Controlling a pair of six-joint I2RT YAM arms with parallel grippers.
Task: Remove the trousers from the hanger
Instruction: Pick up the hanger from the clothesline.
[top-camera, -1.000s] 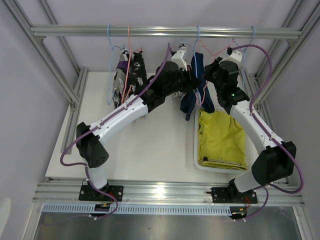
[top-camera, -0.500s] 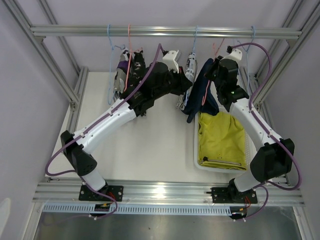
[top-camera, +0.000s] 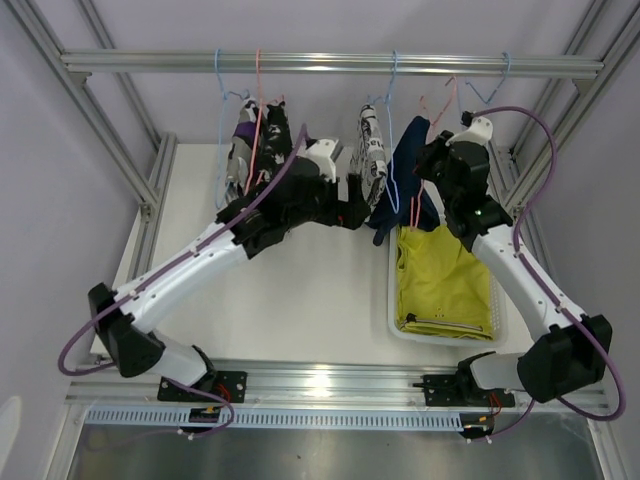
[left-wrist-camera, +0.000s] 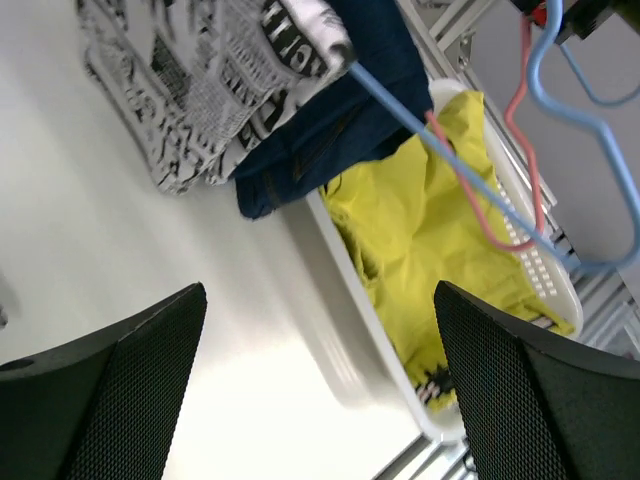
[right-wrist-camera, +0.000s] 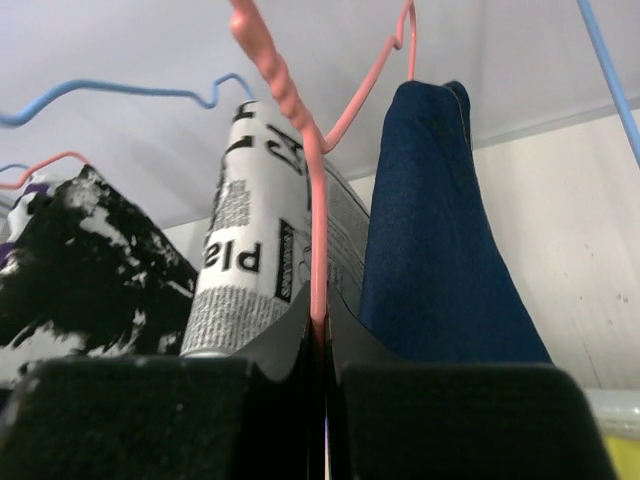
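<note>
Left gripper (left-wrist-camera: 318, 335) backs off leftward, jaws sprung wide, empty. Right gripper (right-wrist-camera: 322, 352) pinches the pink hanger (right-wrist-camera: 303, 140). Navy trousers (right-wrist-camera: 440, 230) hang just beside it, soft and floppy, so I'd grab the thick fold.

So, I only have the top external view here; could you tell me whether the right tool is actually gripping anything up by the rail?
Observer: Yes. The right wrist view shows the right tool shut on the wire of the pink hanger, with the navy trousers draped just beside it.
Operator: Thank you. And is the other arm holding any cloth?
Observer: No. The left wrist view shows the left tool open, its fingers wide apart and nothing gripped between them.
</note>
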